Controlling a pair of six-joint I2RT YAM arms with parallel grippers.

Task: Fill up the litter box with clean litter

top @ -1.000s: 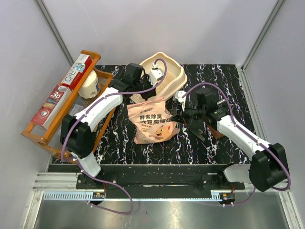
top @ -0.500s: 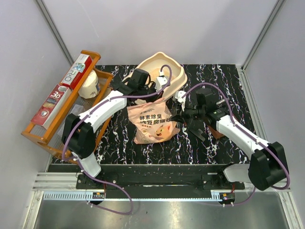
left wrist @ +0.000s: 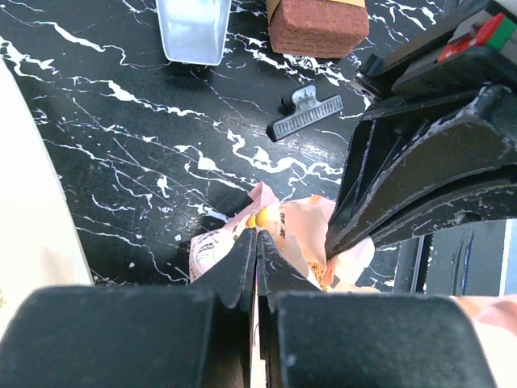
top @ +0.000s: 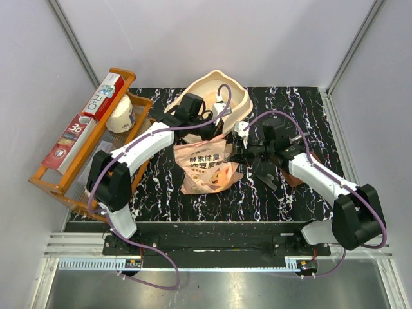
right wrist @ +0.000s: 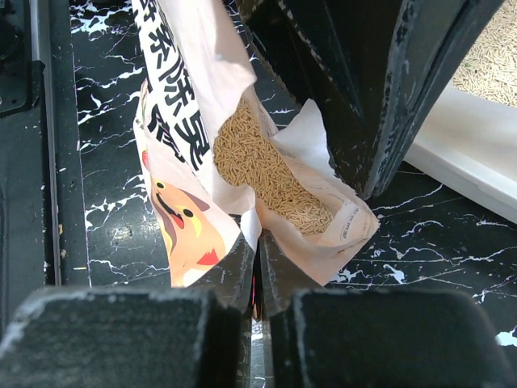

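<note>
The cream litter box (top: 241,96) stands at the back of the table; its rim shows in the left wrist view (left wrist: 32,218) and its wall in the right wrist view (right wrist: 468,162), with some pale litter (right wrist: 493,56) inside. A pink cat-printed bag (top: 207,168) lies in front of it with its mouth open, showing beige litter (right wrist: 262,170). My left gripper (top: 214,130) (left wrist: 257,236) is shut on the bag's top edge. My right gripper (top: 237,151) (right wrist: 257,241) is shut on the bag's opposite edge. The two grippers face each other across the mouth.
An orange wooden rack (top: 61,174) with boxes and a white jar stands at the left. A grey scoop (left wrist: 194,28), a brown block (left wrist: 317,24) and a black clip (left wrist: 305,113) lie on the marbled table to the right of the bag.
My left gripper moved right from beside the litter box to the bag's top edge. The bag's top shifted slightly right. My right arm edged left.
</note>
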